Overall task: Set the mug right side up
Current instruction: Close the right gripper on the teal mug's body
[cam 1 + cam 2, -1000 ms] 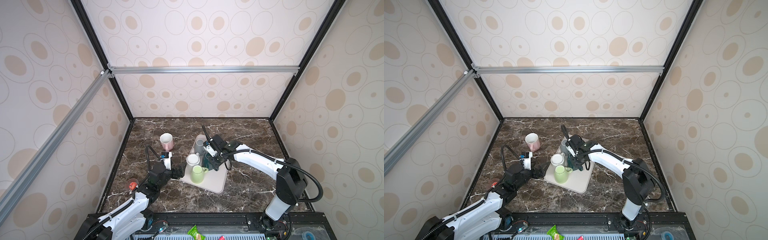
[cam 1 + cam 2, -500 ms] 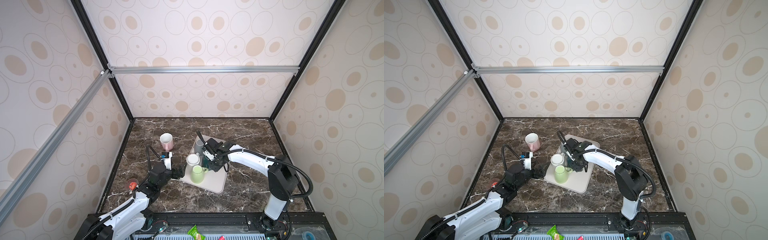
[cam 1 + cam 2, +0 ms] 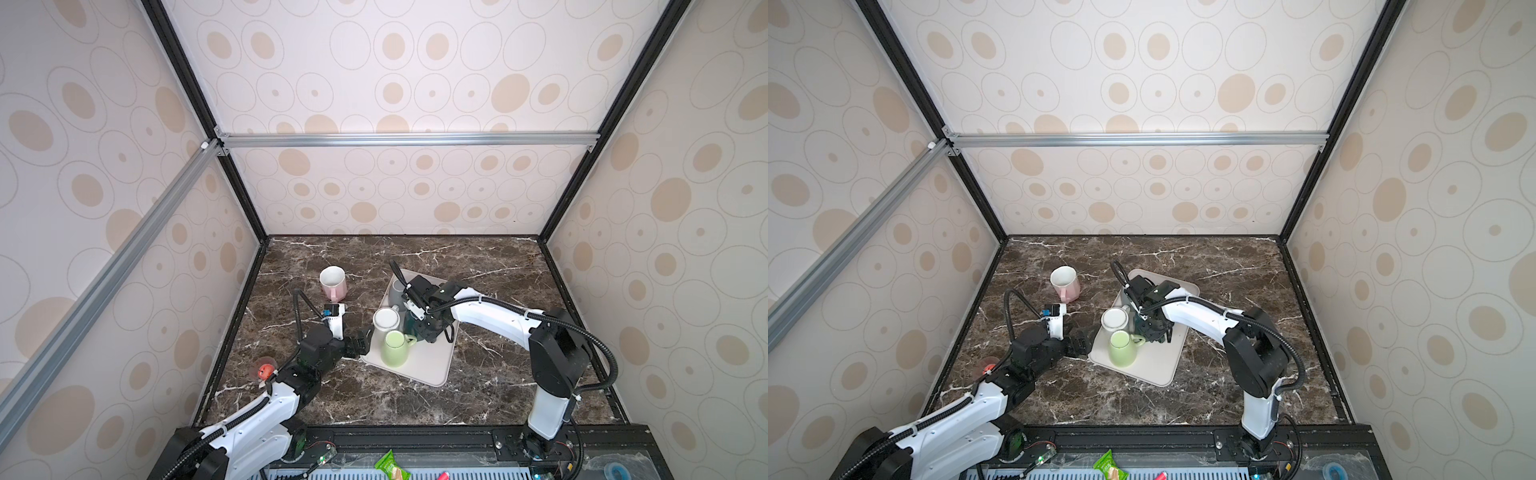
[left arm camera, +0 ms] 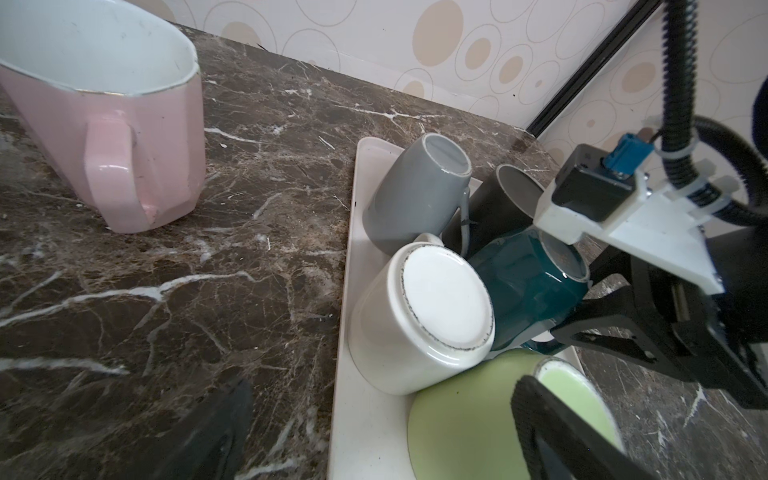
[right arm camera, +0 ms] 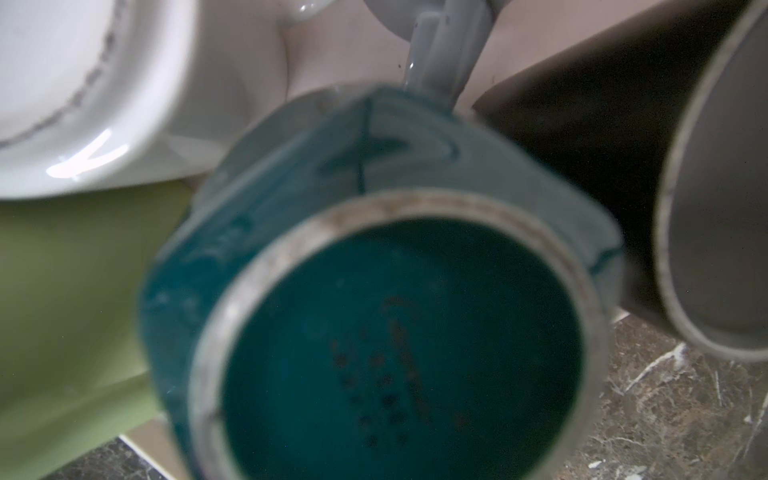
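A dark teal mug (image 3: 411, 325) (image 4: 523, 286) is on the cream tray (image 3: 424, 368), bottom up and tilted against a white mug (image 4: 436, 299). Its round base (image 5: 395, 332) fills the right wrist view. My right gripper (image 3: 427, 332) (image 4: 582, 297) is down on it, with the black fingers still part open at the mug's side by the handle. The fingertips are hidden in the right wrist view. My left gripper (image 3: 360, 343) (image 4: 378, 395) is open and holds nothing. It is at the tray's left edge, with one finger over a green mug (image 4: 465, 415).
Grey (image 4: 411, 195), black (image 4: 498, 208), white and green mugs crowd the tray bottom up around the teal one. A pink mug (image 3: 333, 282) (image 4: 104, 124) stands upright on the marble left of the tray. Patterned walls enclose the table on three sides.
My right gripper has come down a little at the teal mug and its jaws have narrowed. The left arm has stayed still.
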### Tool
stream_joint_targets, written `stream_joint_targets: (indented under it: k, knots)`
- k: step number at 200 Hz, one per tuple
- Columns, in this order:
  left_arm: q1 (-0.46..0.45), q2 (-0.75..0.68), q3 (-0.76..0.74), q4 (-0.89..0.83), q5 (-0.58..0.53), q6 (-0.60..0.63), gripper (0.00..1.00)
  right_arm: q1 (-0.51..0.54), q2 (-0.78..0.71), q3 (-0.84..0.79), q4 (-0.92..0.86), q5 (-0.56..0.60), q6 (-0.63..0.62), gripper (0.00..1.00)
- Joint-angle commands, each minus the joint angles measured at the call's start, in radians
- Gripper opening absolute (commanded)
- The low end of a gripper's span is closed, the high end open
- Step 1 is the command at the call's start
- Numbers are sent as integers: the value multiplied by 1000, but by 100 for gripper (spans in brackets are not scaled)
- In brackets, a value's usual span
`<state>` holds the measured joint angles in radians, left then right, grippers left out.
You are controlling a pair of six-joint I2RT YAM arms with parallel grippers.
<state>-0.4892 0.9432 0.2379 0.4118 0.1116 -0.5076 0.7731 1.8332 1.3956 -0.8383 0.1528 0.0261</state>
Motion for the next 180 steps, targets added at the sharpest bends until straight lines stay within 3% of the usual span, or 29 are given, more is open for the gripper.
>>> stream_joint_targets:
  k: [1,36,159,180]
  knots:
    - [-6,10,4,34,10,-6,98,11,20,35,-36,19,9,28]
    - [-6,25,5,44,17,-9,98,12,22,30,-28,11,15,24]
    - [-8,37,-2,62,26,-12,98,23,50,21,-10,14,29,25]
    - [-9,39,-2,62,28,-13,98,23,54,23,-8,13,33,18]
